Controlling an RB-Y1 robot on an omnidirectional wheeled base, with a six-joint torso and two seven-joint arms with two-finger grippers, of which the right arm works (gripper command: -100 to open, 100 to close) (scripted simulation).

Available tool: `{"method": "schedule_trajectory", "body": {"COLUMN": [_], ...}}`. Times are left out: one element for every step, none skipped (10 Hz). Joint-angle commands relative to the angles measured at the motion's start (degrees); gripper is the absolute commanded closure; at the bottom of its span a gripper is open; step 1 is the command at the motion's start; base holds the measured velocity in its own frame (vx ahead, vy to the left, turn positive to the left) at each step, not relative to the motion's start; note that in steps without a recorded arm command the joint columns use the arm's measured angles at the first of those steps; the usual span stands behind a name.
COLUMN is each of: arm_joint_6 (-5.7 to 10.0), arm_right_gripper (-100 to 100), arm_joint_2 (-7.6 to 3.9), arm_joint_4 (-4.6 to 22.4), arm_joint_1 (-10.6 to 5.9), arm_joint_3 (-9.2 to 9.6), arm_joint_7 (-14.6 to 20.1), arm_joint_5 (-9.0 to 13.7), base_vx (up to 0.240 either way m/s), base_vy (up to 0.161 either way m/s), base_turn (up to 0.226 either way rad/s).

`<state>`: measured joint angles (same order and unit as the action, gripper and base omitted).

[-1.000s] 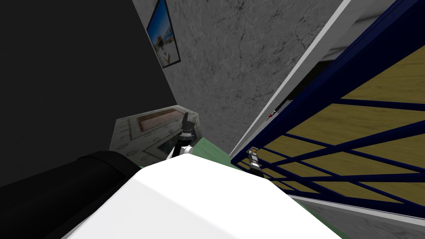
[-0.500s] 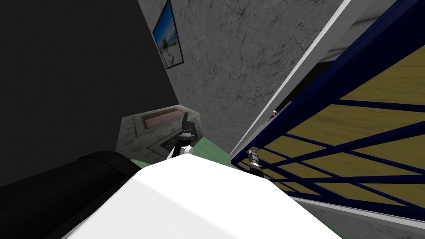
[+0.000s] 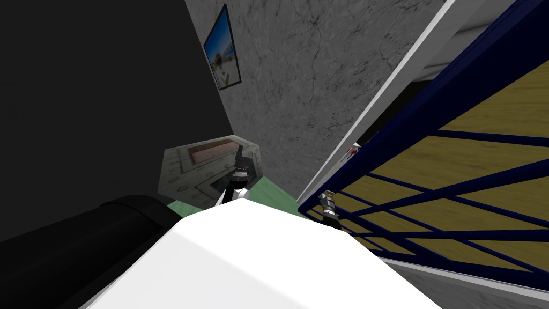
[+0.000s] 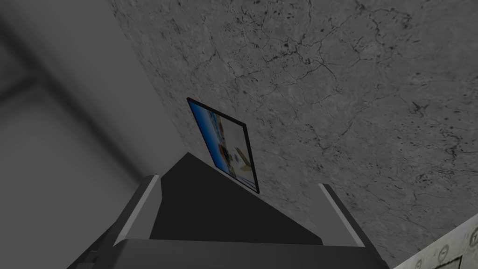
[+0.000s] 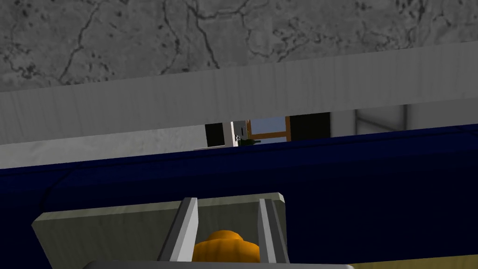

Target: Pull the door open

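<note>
Orange knob (image 5: 226, 246), one, on the blue door (image 5: 373, 187), clamped in right jaws; left jaws apart.

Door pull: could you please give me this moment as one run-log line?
right gripper: shut on orange handle | door: ajar, gap at frame | left gripper: open, holding nothing

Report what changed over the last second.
The dark blue door with yellow panels seems to have swung slightly further from its white frame. My head view turned too: the framed blue picture slid toward the door. The right gripper stays shut on the orange rounded handle. The left gripper stays open and idle.
</note>
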<state>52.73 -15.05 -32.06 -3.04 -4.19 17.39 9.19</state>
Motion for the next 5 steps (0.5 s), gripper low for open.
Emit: {"method": "schedule_trajectory", "body": {"arm_joint_6": [0.10, 0.05, 0.05, 0.00, 0.00], "arm_right_gripper": [100, 100, 100, 100, 100], "arm_joint_2": [-0.52, -0.62, -0.62, -0.73, -0.73], "arm_joint_4": [0.0, -0.1, -0.1, -0.2, -0.2], "arm_joint_1": [0.39, 0.41, 0.41, 0.43, 0.43], "arm_joint_3": [-0.42, 0.10, 0.10, 0.61, 0.61], "arm_joint_7": [1.9, 4.1, 4.3, 6.6, 6.7], "arm_joint_5": [0.9, 1.7, 1.7, 2.5, 2.5], "base_vx": [-0.029, -0.034, -0.026, -0.028, -0.025], "base_vy": [-0.021, -0.014, -0.010, -0.020, -0.004], "base_turn": [0.019, 0.049, 0.024, 0.047, 0.020]}}
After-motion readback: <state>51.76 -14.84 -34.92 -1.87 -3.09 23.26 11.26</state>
